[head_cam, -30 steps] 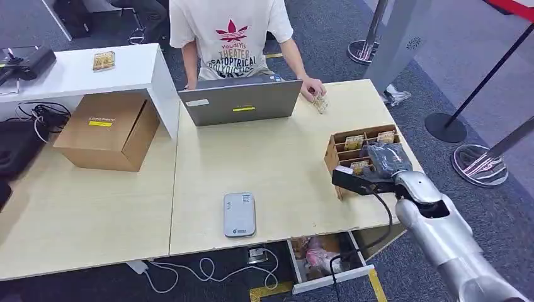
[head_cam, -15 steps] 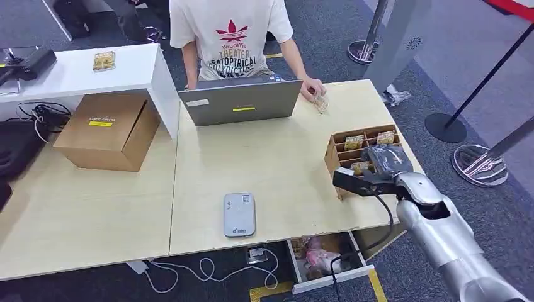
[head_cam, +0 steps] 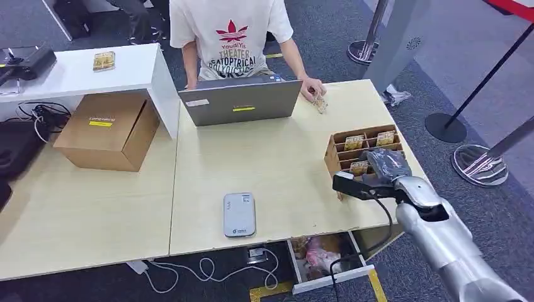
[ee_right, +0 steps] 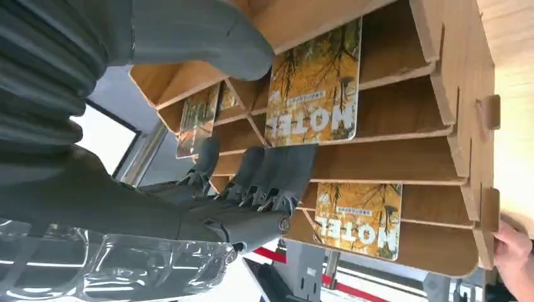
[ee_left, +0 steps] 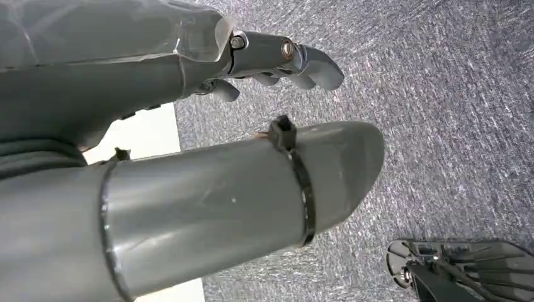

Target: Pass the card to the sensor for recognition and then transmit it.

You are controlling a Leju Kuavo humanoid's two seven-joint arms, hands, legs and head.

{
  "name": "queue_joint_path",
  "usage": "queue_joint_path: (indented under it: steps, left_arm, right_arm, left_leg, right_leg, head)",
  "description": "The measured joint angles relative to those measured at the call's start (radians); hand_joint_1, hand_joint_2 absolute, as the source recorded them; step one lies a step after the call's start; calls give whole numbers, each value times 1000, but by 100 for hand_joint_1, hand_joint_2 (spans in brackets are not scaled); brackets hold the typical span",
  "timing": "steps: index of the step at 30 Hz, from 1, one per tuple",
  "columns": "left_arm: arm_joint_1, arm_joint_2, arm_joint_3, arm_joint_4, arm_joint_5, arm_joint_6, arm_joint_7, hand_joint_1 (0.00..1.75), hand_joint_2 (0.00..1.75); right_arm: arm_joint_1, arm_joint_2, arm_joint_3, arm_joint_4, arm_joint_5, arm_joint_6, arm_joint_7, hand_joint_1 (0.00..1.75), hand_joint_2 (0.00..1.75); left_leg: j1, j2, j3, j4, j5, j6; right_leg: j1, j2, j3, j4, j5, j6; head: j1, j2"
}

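Head view: three cards (head_cam: 359, 167) in one rack (head_cam: 332, 156); right hand (head_cam: 385, 165) partly closed around a card, grip unclear.

A pale wooden worktop (head_cam: 277, 157) carries an open laptop (head_cam: 240, 100) at its far edge, a grey card reader (head_cam: 239, 214) near the front, a wooden card rack (head_cam: 352, 154) on the right, and a cardboard box (head_cam: 107, 130) on the left.

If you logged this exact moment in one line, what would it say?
step: fetching card | right hand: at wooden slotted card rack, fingers at yellow "HOTEL" card, grip unclear | grey sensor box: unused | left hand: holding nothing
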Motion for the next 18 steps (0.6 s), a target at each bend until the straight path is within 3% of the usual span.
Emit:
queue_joint_path:
  steps: [3,10,15,18]
  left_arm:
    - [0,0,0,0,-2,0,0,0,0]
    - [0,0,0,0,-6,0,-4,0,0]
    - [0,0,0,0,-6,0,-4,0,0]
    - [0,0,0,0,-10,0,-6,0,0]
  right_arm:
    - [5,-4,0,-1,-2,0,1,138,175]
    - [13,-17,-2,-3,-8,0,1,138,175]
    - [17,-21,-2,-6,-9,0,1,157,175]
    - [21,-26,-4,-7,-12,0,1,154,175]
  left_leg:
    - [0,0,0,0,0,0]
    - [0,0,0,0,0,0]
    - [0,0,0,0,0,0]
    - [0,0,0,0,0,0]
  right_leg:
    - [0,0,0,0,0,0]
    - [0,0,0,0,0,0]
    - [0,0,0,0,0,0]
    - [0,0,0,0,0,0]
  head:
    - [0,0]
    - [0,0]
    - [0,0]
    - [0,0]
